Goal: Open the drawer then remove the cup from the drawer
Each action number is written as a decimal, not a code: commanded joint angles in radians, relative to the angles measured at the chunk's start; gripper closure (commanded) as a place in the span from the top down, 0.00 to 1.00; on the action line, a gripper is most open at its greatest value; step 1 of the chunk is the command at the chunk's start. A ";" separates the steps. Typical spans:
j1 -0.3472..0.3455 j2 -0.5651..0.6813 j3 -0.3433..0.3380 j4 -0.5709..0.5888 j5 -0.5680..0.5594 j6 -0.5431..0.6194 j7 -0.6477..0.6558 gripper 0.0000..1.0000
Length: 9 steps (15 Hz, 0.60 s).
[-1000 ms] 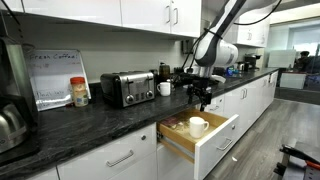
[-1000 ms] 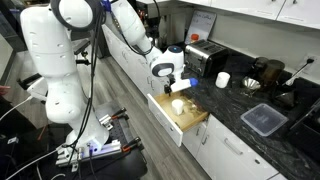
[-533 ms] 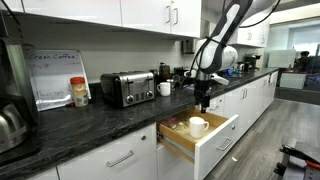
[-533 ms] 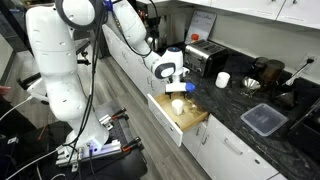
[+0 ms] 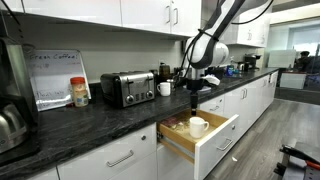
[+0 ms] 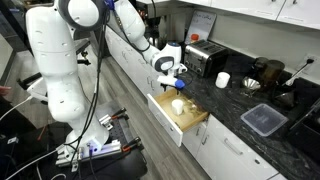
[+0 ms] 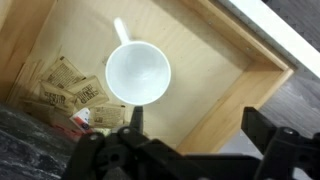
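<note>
While the drawer [image 5: 221, 141] stands pulled out below the worktop [image 5: 100, 118], the cup [image 7: 138, 73] sits upright inside it, and the hand [image 5: 195, 100] hovers above, jaws wide apart, holding nothing

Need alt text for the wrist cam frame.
An empty white cup sits in the open wooden drawer, seen from above, handle toward the top. To its left lie paper packets; the open gripper hangs dark along the bottom edge.
</note>
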 commanded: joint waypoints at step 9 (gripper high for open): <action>-0.075 0.067 0.061 -0.001 -0.038 0.054 0.159 1.00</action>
